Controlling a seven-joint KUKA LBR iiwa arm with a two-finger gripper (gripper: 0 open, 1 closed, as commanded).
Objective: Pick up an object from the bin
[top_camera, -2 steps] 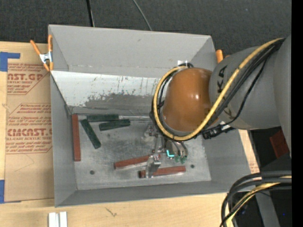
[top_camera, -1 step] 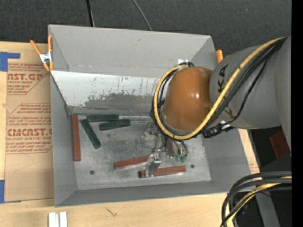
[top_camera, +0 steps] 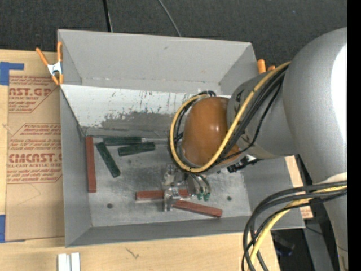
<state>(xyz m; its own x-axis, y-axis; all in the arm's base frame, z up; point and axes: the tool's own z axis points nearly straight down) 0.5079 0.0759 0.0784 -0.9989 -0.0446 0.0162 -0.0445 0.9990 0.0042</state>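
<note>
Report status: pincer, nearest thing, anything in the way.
Pincer low at front of bin, over two red-brown sticks. Green sticks apart, back left. Nothing blocks it.

The bin [top_camera: 152, 61] is plain grey, its sloping back wall streaked with dark scuffs. The left bar [top_camera: 90, 165], front bar [top_camera: 148, 195] and front-right bar [top_camera: 200, 209] are reddish brown. The slanted bar [top_camera: 107, 158] and upper bar [top_camera: 135, 148] are dark green. The wrist cover [top_camera: 204, 130] is glossy orange-brown, its cables [top_camera: 175, 134] yellow and black; the gripper [top_camera: 176, 193] is silvery.
</note>
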